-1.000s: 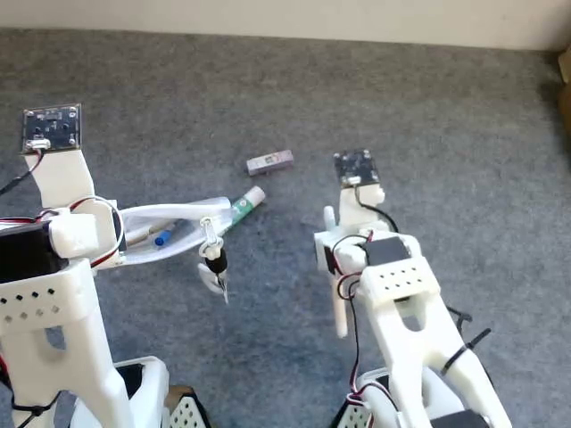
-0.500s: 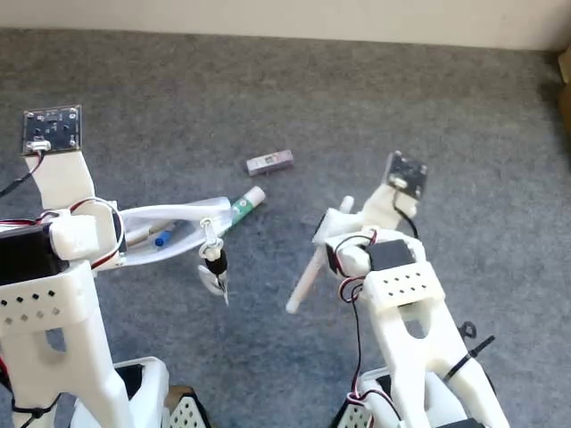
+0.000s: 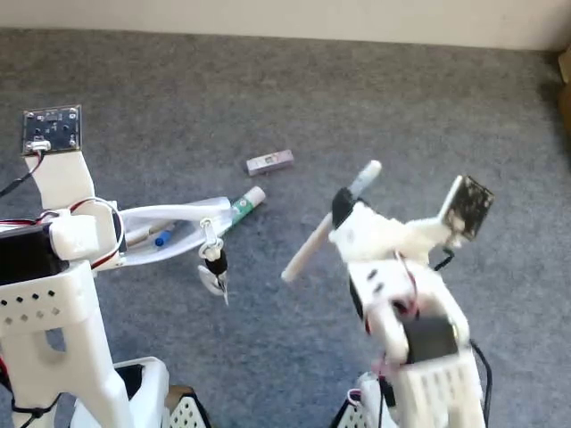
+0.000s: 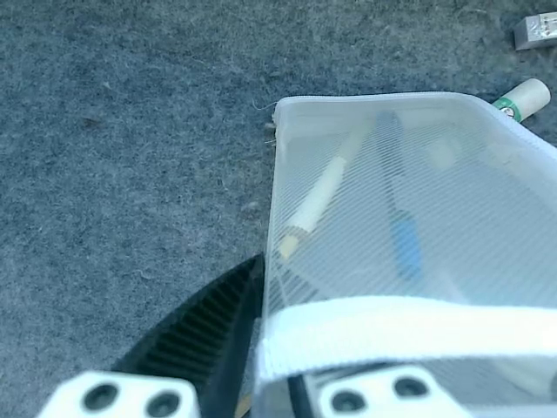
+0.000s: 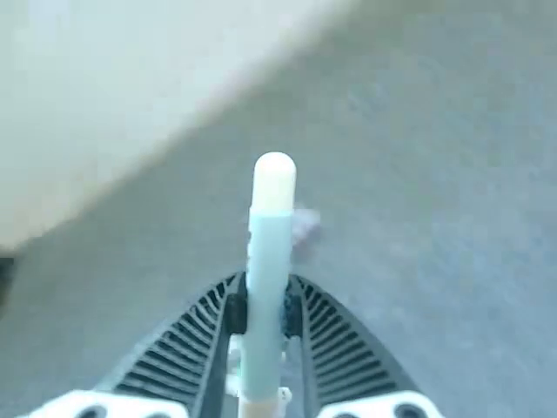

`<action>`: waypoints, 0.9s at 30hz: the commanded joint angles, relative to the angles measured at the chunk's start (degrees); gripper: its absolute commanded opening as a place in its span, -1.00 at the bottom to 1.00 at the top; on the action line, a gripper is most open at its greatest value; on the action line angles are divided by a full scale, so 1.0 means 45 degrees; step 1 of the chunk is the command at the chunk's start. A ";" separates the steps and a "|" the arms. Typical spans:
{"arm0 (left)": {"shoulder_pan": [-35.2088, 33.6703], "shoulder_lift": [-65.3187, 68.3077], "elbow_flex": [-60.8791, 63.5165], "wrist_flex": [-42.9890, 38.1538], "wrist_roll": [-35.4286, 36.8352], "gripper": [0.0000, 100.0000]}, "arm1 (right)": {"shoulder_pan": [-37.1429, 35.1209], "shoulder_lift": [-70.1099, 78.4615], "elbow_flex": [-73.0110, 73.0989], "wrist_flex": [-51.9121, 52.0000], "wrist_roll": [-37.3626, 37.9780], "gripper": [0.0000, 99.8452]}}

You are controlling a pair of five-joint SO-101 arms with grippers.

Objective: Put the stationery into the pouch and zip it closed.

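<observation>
Gripping a pale pen (image 3: pixel 308 251) around its middle, the right jaws are closed narrowly on the barrel and hold it above the grey tabletop (image 3: pixel 161 107). In the right wrist view the capped white end stands out straight ahead of the fingertips. In the high view the rest of the barrel slants down behind the jaws towards the pouch side. The pen touches nothing but the jaws. The pouch (image 4: pixel 392 174), a see-through mesh one with white edging, is held up over the tabletop, well apart from the right jaws. Its near end is pinched in the left jaws, which are closed on its white webbing edge. One black finger (image 4: pixel 204 326) shows just beside that edge. From the left jaws the pouch stretches away lengthwise, and inside it a white pen (image 4: pixel 322 196) and a blue pen (image 4: pixel 402 235) lie side by side, both pointing away from the jaws. At the pouch's far end from the left jaws, a white tube with a green band (image 3: pixel 245 203) lies on the tabletop, partly hidden behind the pouch. A small grey eraser-like block (image 3: pixel 269 162) lies on the tabletop a little beyond it, apart from the pouch and between the two sets of jaws. The zip pull with its dark tassel (image 3: pixel 215 259) hangs off the pouch's edge near the mouth, on the side towards the arm bases.
</observation>
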 commanded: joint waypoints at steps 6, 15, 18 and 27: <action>-0.0205 -0.0049 0.0107 -0.0195 -0.0137 -0.99 | -0.3429 -0.5441 -0.0166 -0.0713 0.4317 -0.99; -0.0205 -0.0029 0.0107 -0.0195 -0.0137 -0.99 | -0.6125 -0.5578 -0.0186 -0.2842 0.6681 -0.99; -0.0205 -0.0029 0.0107 -0.0195 -0.0137 -0.99 | -0.6711 -0.5558 -0.0186 -0.3546 0.7346 -0.99; -0.0205 -0.0029 0.0107 -0.0195 -0.0137 -0.99 | -0.6886 -0.4327 -0.0186 -0.6398 0.8264 -0.99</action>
